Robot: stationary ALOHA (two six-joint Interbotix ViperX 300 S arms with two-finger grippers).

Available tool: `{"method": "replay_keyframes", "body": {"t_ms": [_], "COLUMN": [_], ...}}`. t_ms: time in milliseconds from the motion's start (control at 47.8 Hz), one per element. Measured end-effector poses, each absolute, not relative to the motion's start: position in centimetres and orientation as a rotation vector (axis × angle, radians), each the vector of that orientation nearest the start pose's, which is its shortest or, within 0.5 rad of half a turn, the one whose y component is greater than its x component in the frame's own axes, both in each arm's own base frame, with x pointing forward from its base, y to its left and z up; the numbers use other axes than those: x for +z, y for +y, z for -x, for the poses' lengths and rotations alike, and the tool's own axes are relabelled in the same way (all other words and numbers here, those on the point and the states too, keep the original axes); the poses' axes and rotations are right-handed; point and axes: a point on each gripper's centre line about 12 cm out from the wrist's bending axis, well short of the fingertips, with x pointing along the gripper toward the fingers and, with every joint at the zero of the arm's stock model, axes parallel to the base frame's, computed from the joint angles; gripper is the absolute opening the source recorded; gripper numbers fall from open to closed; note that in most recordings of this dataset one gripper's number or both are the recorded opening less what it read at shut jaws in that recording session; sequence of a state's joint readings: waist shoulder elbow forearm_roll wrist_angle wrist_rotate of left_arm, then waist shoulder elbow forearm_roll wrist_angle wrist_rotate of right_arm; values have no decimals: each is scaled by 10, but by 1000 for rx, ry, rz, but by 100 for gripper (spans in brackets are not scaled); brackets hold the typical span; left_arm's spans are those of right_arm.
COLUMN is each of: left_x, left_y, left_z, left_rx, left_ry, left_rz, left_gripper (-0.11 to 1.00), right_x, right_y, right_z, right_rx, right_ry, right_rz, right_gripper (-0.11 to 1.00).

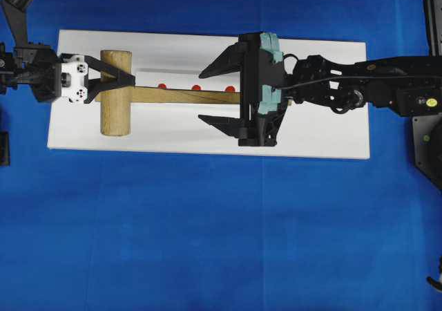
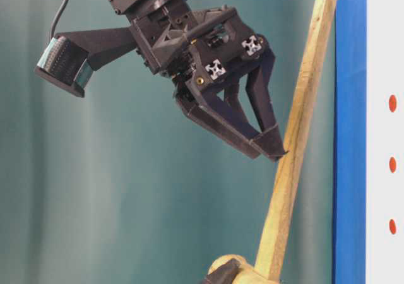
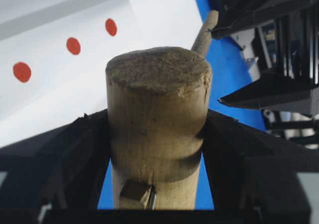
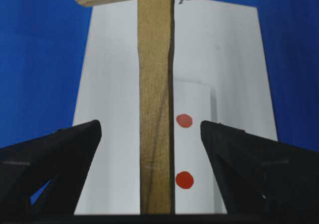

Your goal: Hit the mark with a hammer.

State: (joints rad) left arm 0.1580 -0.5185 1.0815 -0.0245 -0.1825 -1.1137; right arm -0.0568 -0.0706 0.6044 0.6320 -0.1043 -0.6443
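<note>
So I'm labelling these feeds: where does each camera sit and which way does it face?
Overhead: above, facing down; both arms, white board, hammer.
Table-level: low, side-on; right gripper beside the handle.
Left wrist: on the left gripper, facing the hammer head.
Right wrist: between open right gripper fingers, along the handle.
All views share the hammer.

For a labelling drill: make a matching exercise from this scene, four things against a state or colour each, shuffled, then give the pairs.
Things:
1. left pincer
2. right pincer
3. hammer
4. dots on the paper

States:
A. red
B. clamped around the wooden head
C. open, a finger on each side of the handle
D. light wood, handle lying over the white board

Pairs: 1-B, 2-C, 3-D, 4-A
</note>
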Motion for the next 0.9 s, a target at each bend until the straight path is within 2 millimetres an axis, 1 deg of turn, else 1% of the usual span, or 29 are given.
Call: {"method": "replay_keyframes", "body": {"t_ms": [84,251,314,355,397,439,606,648,690,899], "left_x": [213,214,214,214,214,214,216,216,217,217], "left_y": [41,38,37,36,36,35,33,33,34,34], "left_z": [-263,-264,-264,-264,-264,-265,-266,-266,-266,-266], "left_rx": [357,347,342,339,337,334,320,318,318,316], "left_ry": [249,253,256,258,260,262,254,251,247,249], "left_rz": [1155,1157,1155,1154,1154,1152,1143,1142,1143,1133], "left_gripper": [49,49,49,49,49,49,49,49,49,49], "right_x": [221,204,201,200,200,199,200,201,201,200], "right_y": [-30,-31,-31,-32,-33,-34,-36,-36,-36,-36], "right_z": [-406,-417,-419,-420,-421,-421,-421,-422,-422,-422], "right_rx": [-108,-100,-100,-107,-111,-114,-118,-115,-114,-113], "right_ry": [463,500,504,500,494,493,486,485,485,485], "right_rz": [29,53,59,64,70,74,91,101,104,106], "right_gripper": [89,89,87,84,77,67,17,10,7,7]}}
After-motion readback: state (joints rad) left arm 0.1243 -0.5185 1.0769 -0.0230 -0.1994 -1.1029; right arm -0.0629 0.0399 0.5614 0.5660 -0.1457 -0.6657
